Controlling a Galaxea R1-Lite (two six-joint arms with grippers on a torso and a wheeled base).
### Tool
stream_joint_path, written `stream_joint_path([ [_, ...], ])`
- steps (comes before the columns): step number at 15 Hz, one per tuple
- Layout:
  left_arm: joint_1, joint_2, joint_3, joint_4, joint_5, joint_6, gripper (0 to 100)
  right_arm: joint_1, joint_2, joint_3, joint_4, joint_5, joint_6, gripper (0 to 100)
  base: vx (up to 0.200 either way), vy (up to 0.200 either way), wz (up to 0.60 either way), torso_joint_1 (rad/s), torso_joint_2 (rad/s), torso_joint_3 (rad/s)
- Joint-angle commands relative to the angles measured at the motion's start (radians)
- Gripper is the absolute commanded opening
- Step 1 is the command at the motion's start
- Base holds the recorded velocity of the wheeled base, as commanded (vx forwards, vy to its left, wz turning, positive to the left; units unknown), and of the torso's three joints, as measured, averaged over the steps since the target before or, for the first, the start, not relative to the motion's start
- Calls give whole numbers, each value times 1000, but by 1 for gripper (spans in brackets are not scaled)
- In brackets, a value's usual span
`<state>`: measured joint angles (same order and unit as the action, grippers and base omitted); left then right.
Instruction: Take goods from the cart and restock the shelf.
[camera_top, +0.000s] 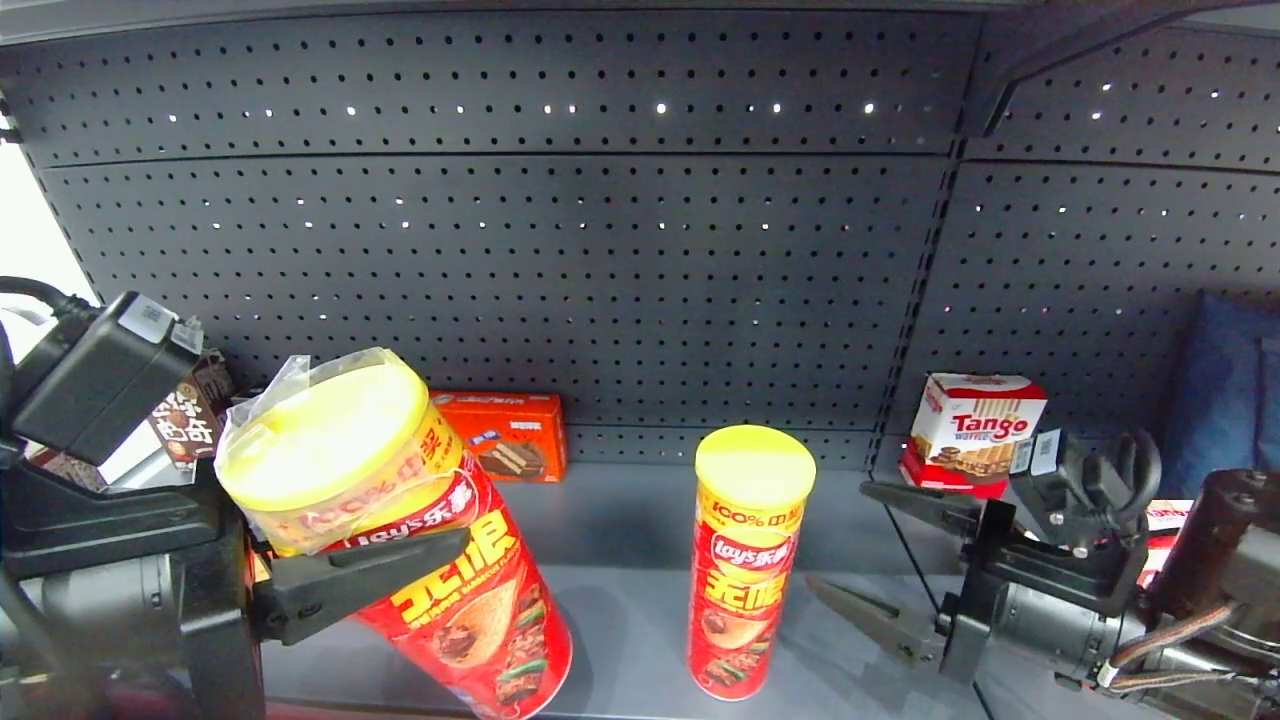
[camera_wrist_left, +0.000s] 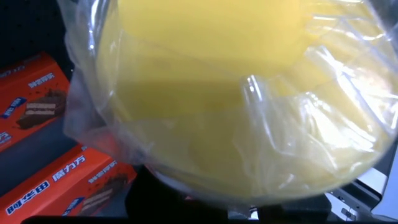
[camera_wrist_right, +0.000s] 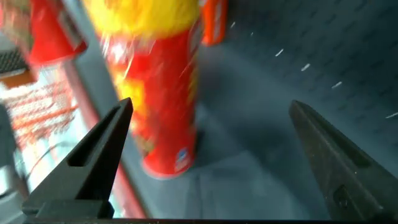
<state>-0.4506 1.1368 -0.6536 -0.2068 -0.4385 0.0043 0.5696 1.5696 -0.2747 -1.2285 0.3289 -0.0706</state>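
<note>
Left end effector (camera_top: 392, 528) is clamped on the tilted chip can (camera_top: 450, 610) at the shelf's (camera_top: 620, 535) front-left edge. Leaning like that, I reckon it topples on release. Right end effector (camera_top: 838, 535) gapes wide.

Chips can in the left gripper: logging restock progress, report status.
Left gripper shut on tilted chips can, at shelf front. Right gripper open, empty, beside second can standing upright on shelf. Orange box behind, at the back wall.
</note>
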Motion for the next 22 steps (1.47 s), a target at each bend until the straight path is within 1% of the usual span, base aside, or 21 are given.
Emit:
stream_joint_path([
  [1, 0, 0, 0, 0, 0, 0, 0, -23, -74, -74, 55, -1, -1, 100, 0, 0, 0, 0, 0, 0],
  [2, 0, 0, -1, 0, 0, 0, 0, -23, -106, -100, 96, -1, -1, 100, 0, 0, 0, 0, 0, 0],
  [4, 0, -2, -3, 1, 3, 2, 0, -28, -174, -112, 155, -10, -3, 100, 0, 0, 0, 0, 0, 0],
  [6, 0, -2, -4, 1, 4, 0, 0, -39, -247, -113, 222, -56, -3, 100, 0, 0, 0, 0, 0, 0],
  [8, 0, -2, -8, 0, 4, 0, 0, -66, -335, -106, 314, -140, -3, 100, 0, 0, 0, 0, 0, 0],
  [9, 0, -2, -8, 0, 4, 0, 0, -80, -353, -100, 327, -162, -1, 100, 0, 0, 0, 0, 0, 0],
  [10, 0, -2, -3, 0, 9, 0, 0, -149, -410, -67, 357, -238, -1, 100, 0, 0, 0, 0, 0, 0],
  [11, 0, -3, -3, 0, 15, 2, 0, -186, -461, -38, 388, -294, -1, 100, 0, 0, 0, 0, 0, 0],
  [12, 0, -3, -4, 0, 18, 3, 0, -200, -487, -21, 408, -327, -3, 100, 0, 0, 0, 0, 0, 0],
  [13, -2, -11, -8, -2, 37, 3, 0, -226, -577, 26, 448, -398, -5, 100, 0, 0, 0, 0, 0, 0],
  [14, -2, -15, -3, -2, 44, 2, 0, -227, -643, 48, 477, -430, -5, 100, 0, 0, 0, 0, 0, 0],
  [16, -3, -17, -6, -2, 53, 3, 0, -231, -769, 35, 593, -516, 2, 100, 0, 0, 0, 0, 0, 0],
  [17, -3, -17, -6, -2, 53, 3, 0, -231, -769, 35, 593, -516, 2, 100, 0, 0, 0, 0, 0, 0],
  [18, -6, -12, -23, -5, 101, 6, 0, -292, -888, 38, 689, -587, 12, 100, 0, 0, 0, 0, 0, 0],
  [19, -10, -5, -38, -5, 110, 6, 0, -324, -928, 42, 716, -600, 12, 100, 0, 0, 0, 0, 0, 0],
  [20, -11, 17, -61, -6, 112, 14, 0, -415, -1013, 68, 791, -600, 14, 100, 0, 0, 0, 0, 0, 0],
  [21, -8, 20, -66, 0, 113, 29, 0, -478, -1096, 112, 863, -593, 14, 100, 0, 0, 0, 0, 0, 0],
  [22, -13, 24, -69, -3, 113, 37, 0, -491, -1183, 172, 908, -584, 3, 100, 0, 0, 0, 0, 0, 0],
])
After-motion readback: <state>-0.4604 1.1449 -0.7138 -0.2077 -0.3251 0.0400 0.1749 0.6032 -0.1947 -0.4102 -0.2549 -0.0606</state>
